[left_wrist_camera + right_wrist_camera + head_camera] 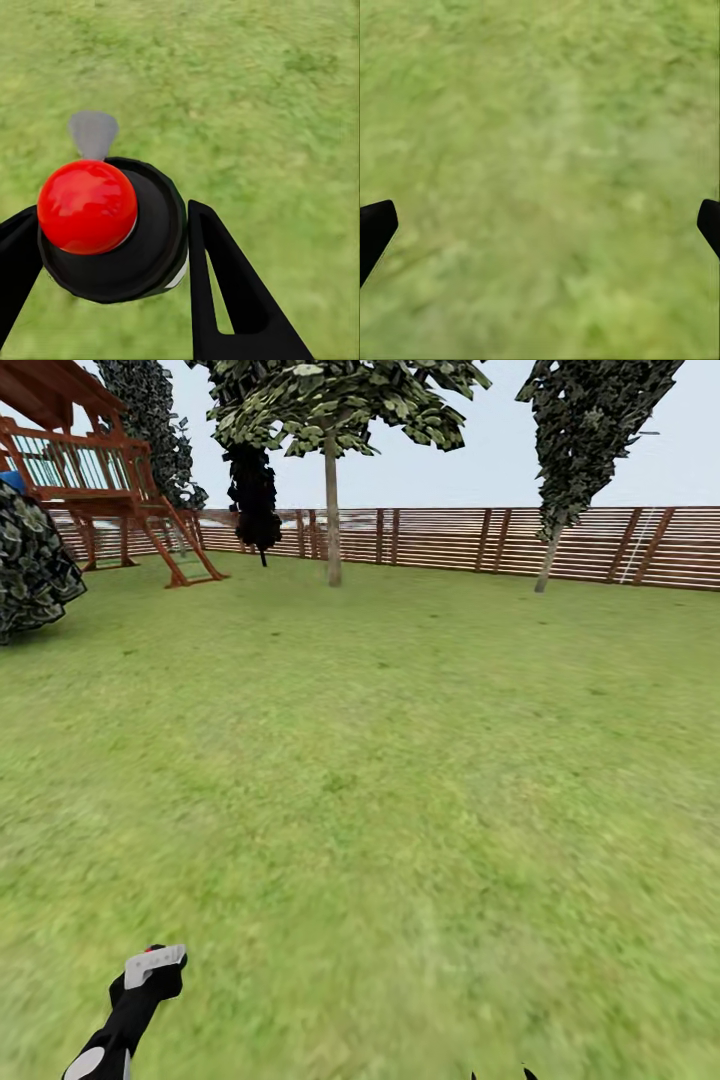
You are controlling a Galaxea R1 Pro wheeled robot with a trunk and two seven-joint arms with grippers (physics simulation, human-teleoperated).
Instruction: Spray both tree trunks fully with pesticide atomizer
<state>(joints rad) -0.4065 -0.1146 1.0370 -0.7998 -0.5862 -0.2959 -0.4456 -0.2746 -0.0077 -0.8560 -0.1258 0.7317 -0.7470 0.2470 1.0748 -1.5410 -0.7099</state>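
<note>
The robot faced a wide grass lawn [400, 760] that ran back to a brown slatted wooden fence [450, 540] at the far side. A tree with a thin straight trunk [332, 510] and leafy crown stood in front of the fence near the middle, and a second tree with a leaning trunk [547, 560] stood further to the right. A small, very dark tree [253, 495] stood left of the middle one. At the far left there was a red-brown wooden play frame [100, 480] with a ladder, and a dark leafy bush [30, 565] sat at the left edge, nearer than the frame.

The left hand [112, 240] was low at the near left, clenched on the spray bottle [112, 225]. In the left wrist view the bottle's red round top [87, 206] and black body sat between the two black fingers [225, 285], with a pale grey nozzle piece [93, 133] sticking out past the top, all above grass. In the head view the bottle [150, 965] showed at the end of the left arm, with only a bit of its red top in sight.

The right hand [540, 225] was released, its fingertips [375, 225] spread wide at either edge of the right wrist view, with nothing but grass between them. In the head view its tips [500, 1074] just showed at the near edge, right of centre.
</note>
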